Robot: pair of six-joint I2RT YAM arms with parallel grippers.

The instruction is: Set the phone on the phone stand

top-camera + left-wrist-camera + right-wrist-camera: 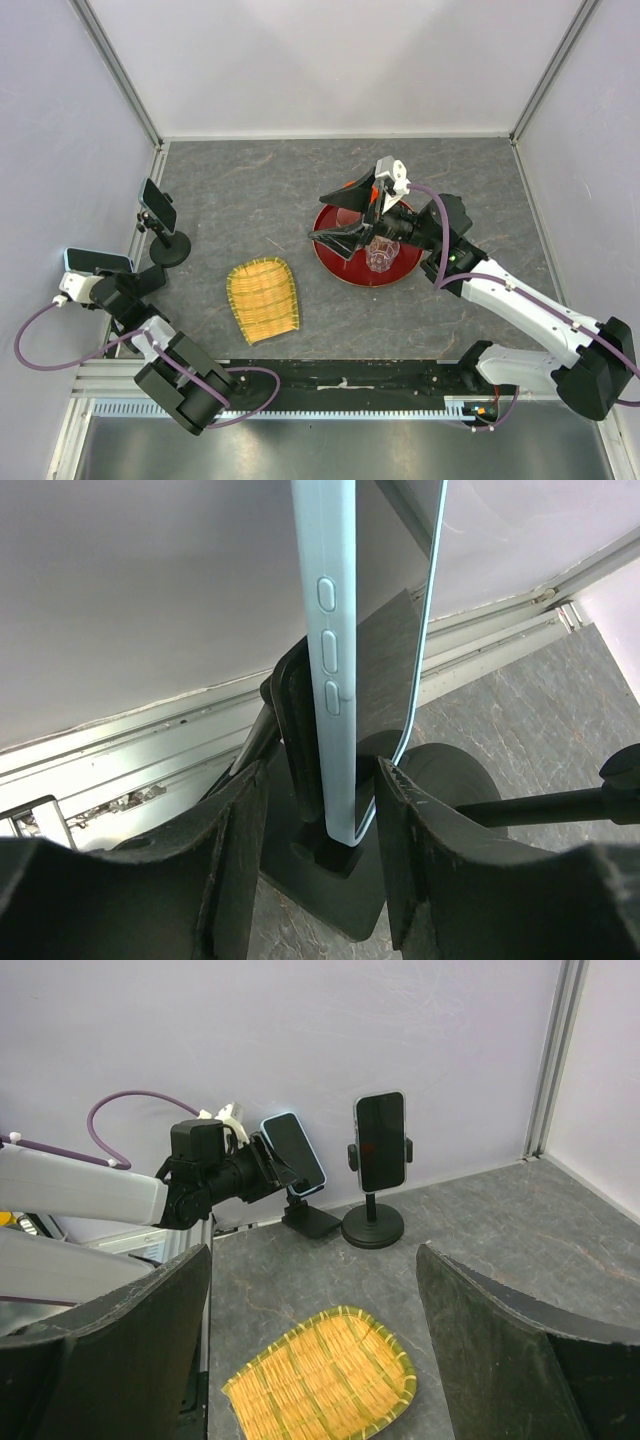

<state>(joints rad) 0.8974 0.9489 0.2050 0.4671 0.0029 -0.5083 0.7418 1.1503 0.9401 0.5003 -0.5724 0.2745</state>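
Note:
The phone point(335, 630) has a light-blue case and is seen edge-on, standing upright. Its bottom edge sits in the lip of the black phone stand point(330, 890). My left gripper point(320, 850) straddles both. One finger presses the phone's screen side and the other sits against the stand's back rest. From the right wrist view the phone point(295, 1150) leans back on the stand point(312, 1222) by the left wall. The top view shows its dark face and light-blue rim. My right gripper point(345, 218) hangs open and empty over the middle of the table.
A second, dark phone point(381, 1140) is clamped on a round-base stand point(373, 1226) right beside the first. A yellow woven tray point(264, 298) lies mid-table. A red plate point(335, 265) with a clear glass point(381, 255) sits under the right arm.

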